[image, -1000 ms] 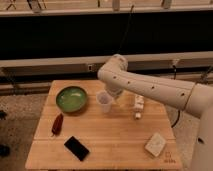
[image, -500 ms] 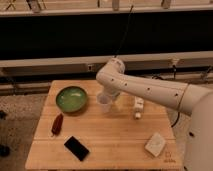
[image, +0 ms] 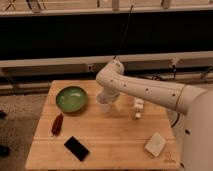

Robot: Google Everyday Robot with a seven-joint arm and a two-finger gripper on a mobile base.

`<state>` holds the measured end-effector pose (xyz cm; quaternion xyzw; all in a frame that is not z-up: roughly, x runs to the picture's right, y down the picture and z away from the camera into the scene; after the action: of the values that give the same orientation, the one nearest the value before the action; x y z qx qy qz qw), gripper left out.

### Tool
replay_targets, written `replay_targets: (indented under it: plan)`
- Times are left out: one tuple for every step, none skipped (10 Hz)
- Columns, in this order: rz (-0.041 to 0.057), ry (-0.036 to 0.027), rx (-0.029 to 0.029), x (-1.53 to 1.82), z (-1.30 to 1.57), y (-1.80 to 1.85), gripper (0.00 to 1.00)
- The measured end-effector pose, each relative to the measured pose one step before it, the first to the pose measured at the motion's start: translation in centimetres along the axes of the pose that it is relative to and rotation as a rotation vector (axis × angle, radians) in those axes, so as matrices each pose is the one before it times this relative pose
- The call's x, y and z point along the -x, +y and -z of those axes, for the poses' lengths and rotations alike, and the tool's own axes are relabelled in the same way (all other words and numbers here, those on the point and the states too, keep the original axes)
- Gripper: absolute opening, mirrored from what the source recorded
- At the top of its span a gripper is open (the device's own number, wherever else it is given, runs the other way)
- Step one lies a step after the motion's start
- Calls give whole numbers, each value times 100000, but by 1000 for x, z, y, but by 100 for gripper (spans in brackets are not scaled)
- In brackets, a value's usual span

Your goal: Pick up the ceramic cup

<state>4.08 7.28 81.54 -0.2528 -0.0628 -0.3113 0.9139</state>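
Trouble is most likely to come from the cup (image: 104, 105) tipping or skidding on the bench (image: 100, 156). It is small, pale and narrower toward its base, so by the look of it a push from one side could knock it over before it is held. The pincer (image: 109, 96) hangs at the end of the white arm (image: 150, 90), right over the cup and hiding part of its rim. Whether the pincer is spread or pressed together cannot be told from this view, nor whether it touches the cup.

If it closes off-centre, or catches only the upper edge, the smooth wall could well slip free as the arm lifts. A drift to the pincer's left, as seen here, would bring it against the green bowl (image: 71, 98), which sits just beside the cup on that side. The white tube (image: 137, 107) lies near on the pincer's other side, apart from the cup and less exposed.

The cup stands upright directly beneath the pincer, its lower body showing below the wrist. Nearer the camera than the pincer and well apart from it lie a red thing (image: 57, 124), a black slab (image: 76, 148) and a white pad (image: 155, 144), none in the way of a straight lift.
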Motion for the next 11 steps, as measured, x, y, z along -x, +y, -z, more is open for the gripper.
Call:
replay_targets:
  plan:
    - [296,-137,36,2,-18,-51,80]
    - [96,37,483,-66,-140,132,80]
    - [277,-106,313,5,-195,-6,80]
    - [171,-185,-23,52,-68,-192,80]
    - [531,-231,-7,238,-104,-324,80]
    - [132,-103,109,-28,-138,-41,80]
    - [167,-19,125,-75,-121,-5,80]
    - [219,196,120,-19,48,-28,80]
    - [182,201,-58,-26,337,-125,80]
    - [67,-114,143,42,210,-28,80]
    - [285,111,144,59,-176,2,80]
